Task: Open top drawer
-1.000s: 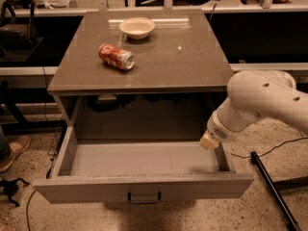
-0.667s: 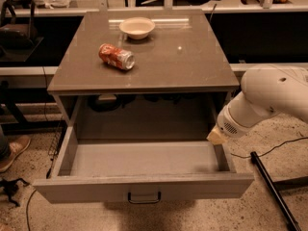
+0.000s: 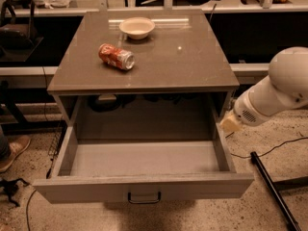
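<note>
The top drawer (image 3: 144, 186) of the grey cabinet stands pulled far out toward me. Its deep grey box is empty and its small black bar handle (image 3: 144, 198) sits low on the front panel. My gripper (image 3: 230, 123) is at the end of the white arm, just outside the drawer's right wall, near the cabinet's right front corner. It touches nothing that I can see. Only a pale tip of it shows.
A red soda can (image 3: 116, 57) lies on its side on the cabinet top (image 3: 183, 66), with a white bowl (image 3: 137, 27) behind it. A black pole (image 3: 272, 189) lies on the floor at the right. A shoe (image 3: 12, 150) shows at the left edge.
My arm has drawn back to the right, from over the drawer's right inner corner to outside its right wall. The drawer has stayed open.
</note>
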Motion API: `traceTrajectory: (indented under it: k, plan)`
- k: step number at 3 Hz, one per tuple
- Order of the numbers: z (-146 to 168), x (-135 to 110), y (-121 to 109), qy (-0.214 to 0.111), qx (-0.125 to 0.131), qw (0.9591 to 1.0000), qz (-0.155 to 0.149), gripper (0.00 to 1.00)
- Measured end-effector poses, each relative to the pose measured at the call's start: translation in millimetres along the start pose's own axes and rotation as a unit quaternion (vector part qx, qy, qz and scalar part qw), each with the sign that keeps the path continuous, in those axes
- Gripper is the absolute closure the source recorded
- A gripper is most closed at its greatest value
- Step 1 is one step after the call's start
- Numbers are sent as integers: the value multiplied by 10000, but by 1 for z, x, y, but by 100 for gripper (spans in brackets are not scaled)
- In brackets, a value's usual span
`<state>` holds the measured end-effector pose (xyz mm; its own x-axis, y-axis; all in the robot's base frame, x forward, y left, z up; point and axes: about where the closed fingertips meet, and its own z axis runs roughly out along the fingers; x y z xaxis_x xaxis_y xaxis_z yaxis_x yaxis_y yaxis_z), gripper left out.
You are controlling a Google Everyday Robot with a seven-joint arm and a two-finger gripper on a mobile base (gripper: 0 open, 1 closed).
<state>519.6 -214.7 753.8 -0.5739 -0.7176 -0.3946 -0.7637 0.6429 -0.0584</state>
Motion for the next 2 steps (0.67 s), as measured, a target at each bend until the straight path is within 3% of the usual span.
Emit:
traceTrajectory:
  k: [1,2]
  plan:
    - [-20,-15,-15,-163,115,9996,-211,14]
    - [-37,-29,-29,-283,236,9984,-432,0]
